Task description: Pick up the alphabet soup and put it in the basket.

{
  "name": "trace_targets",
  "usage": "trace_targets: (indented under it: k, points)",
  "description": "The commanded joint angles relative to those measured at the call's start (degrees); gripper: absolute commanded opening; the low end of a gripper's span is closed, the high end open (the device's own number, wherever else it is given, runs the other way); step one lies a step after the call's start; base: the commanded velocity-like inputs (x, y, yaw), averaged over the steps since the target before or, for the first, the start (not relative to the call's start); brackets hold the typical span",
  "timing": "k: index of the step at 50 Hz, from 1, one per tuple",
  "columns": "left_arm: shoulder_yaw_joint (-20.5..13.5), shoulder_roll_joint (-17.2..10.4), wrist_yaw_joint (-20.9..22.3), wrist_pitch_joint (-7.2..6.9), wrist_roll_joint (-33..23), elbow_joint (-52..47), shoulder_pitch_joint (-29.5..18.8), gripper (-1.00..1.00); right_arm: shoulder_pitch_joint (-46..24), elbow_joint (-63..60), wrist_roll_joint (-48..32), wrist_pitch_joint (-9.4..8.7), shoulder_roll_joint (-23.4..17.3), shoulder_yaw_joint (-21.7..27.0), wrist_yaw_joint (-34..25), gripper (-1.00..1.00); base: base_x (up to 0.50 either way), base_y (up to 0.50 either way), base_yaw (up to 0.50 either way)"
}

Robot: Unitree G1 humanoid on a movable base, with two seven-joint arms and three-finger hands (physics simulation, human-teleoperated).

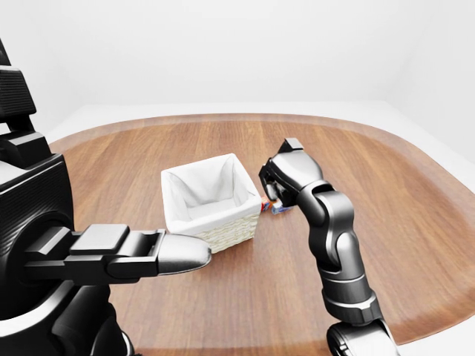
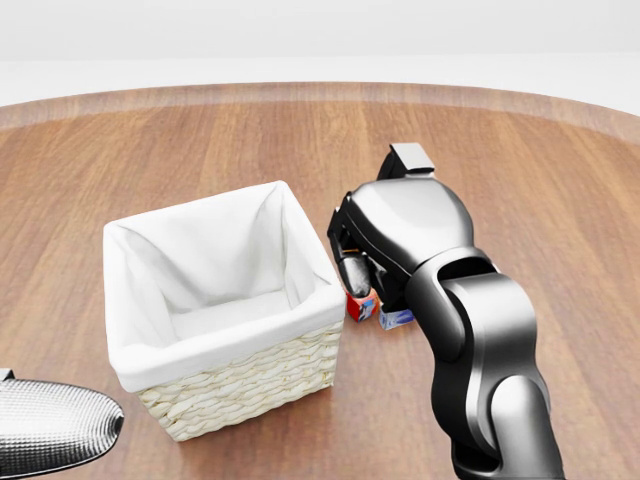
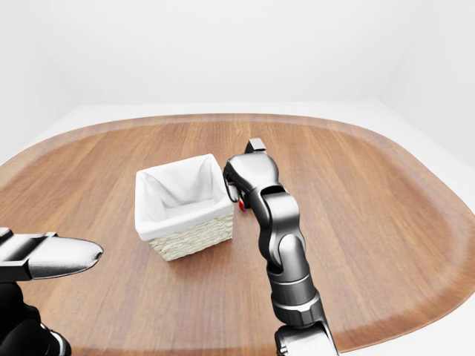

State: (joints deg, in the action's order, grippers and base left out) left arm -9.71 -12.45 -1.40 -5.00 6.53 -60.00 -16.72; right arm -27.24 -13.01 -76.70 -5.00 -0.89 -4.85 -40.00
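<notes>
The alphabet soup (image 2: 364, 305) is a small can with red and blue on its label. It sits just right of the basket (image 2: 150, 375), a woven basket with a white cloth liner. Only its lower edge shows. My right hand (image 2: 372, 290) hangs over the can, back of the hand (image 2: 405, 225) toward the camera. One dark finger (image 2: 351, 268) reaches down along the can's left side. The other fingers are hidden, so the grip cannot be judged. My left hand (image 1: 178, 256) stretches out low at the left, fingers straight and empty, short of the basket.
A large rounded wooden table (image 1: 401, 222) carries everything, with white floor and walls beyond its edge. My right forearm (image 3: 286, 252) rises from the bottom of the views, right of the basket. My left arm and body fill the left-eye view's left side (image 1: 30, 222).
</notes>
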Motion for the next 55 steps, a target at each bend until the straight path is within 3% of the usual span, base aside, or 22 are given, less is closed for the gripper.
trace_targets:
  k: [1, 22, 55]
  points:
    - [0.0, 0.5, 0.8, 0.00, -0.8, 0.0, -0.1, 1.00, -3.8, 0.3, -2.9, 0.00, 2.1, -1.5, 0.0, -0.96, 0.00, 0.00, 0.00]
    - [0.8, -0.1, -0.2, 0.00, 0.1, 0.0, 0.3, 1.00, -5.6, 1.2, -4.6, 0.00, 4.6, -2.8, 0.0, -0.96, 0.00, 0.00, 0.00]
    - [0.8, -1.0, -1.6, 0.00, 2.1, 0.0, 0.2, 1.00, -7.6, 10.6, -7.2, 0.00, 12.3, -7.4, 0.0, -0.97, 0.00, 0.00, 0.00]
